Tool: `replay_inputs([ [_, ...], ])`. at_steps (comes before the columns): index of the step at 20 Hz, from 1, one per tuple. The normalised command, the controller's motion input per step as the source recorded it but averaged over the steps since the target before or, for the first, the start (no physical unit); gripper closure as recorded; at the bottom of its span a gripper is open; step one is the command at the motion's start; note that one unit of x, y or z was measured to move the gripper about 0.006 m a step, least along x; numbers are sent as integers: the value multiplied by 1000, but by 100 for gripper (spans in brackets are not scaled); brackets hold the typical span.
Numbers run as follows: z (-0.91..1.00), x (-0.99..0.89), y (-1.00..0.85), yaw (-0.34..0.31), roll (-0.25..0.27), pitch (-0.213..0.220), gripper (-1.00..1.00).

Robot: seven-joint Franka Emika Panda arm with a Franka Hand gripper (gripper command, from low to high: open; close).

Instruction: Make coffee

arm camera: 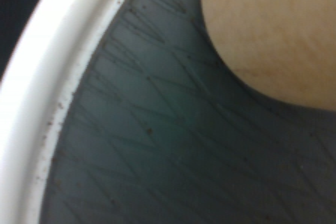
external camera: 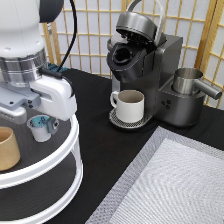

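Worktop [external camera: 100, 150]: dark, grey mat at the exterior view's bottom right | coffee machine [external camera: 150, 75]: lid up, cream mug [external camera: 129, 105] on its tray | white tiered stand [external camera: 60, 165]: tan cup [external camera: 7, 147] | pincer [external camera: 42, 117]: over the coffee pod [external camera: 40, 127] on the stand; open or closed, cannot tell

The arm's white wrist housing [external camera: 50, 95] overhung the pod [external camera: 40, 127] and tan cup [external camera: 7, 148] on the tray [external camera: 60, 165]. The brewer's raised lid [external camera: 135, 22] left its chamber [external camera: 122, 55] open above the mug [external camera: 129, 105].
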Motion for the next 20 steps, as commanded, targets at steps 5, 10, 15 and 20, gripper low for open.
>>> replay_inputs([
  [5,-22,-93,43,0,-40,-81,100],
  [10,0,-30,41,0,-37,-78,100],
  [15,0,-34,54,0,-21,-72,100],
  [20,3,-46,113,13,-6,-76,100],
])
